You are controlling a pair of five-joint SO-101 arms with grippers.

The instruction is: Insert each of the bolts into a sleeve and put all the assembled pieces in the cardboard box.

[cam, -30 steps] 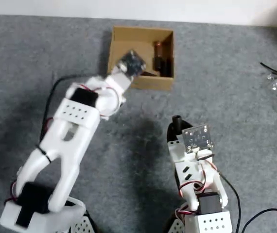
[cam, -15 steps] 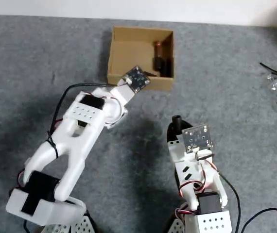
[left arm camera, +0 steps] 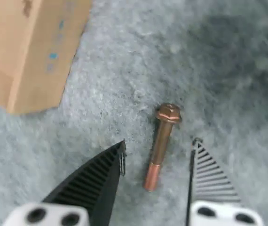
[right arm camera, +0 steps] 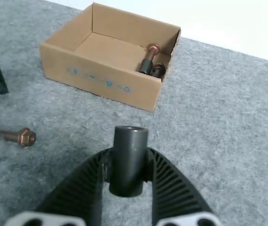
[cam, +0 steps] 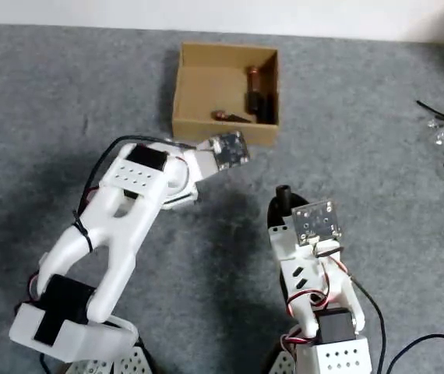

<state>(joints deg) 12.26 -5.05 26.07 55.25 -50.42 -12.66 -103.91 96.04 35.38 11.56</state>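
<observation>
- On the grey mat (cam: 378,117), just nearer than the cardboard box (cam: 187,131), lies the bolt (left arm camera: 161,146). It is copper-coloured, with a flanged hexagonal head and a slim shank that is paler at the tip, and it lies flat on its side.
- Left gripper (left arm camera: 160,142): I read it as released, with one black ribbed finger (left arm camera: 96,174) on each side of the bolt's shank, grasping nothing.
- Right gripper (right arm camera: 128,157): I see it clenched on a sleeve (right arm camera: 129,141), a dark grey tube held upright with its open end uppermost. It sits to the right of the bolt and nearer than the box.
- At the far middle of the mat, the cardboard box is brown and open-topped. In its far right corner I make out an assembled piece (right arm camera: 148,57), a copper bolt head standing out of a dark sleeve. A second dark sleeve (right arm camera: 158,70) lies against it.
- Inside the box, along its near wall, the high view shows a copper-and-dark piece (cam: 228,117); I cannot tell its detail.
</observation>
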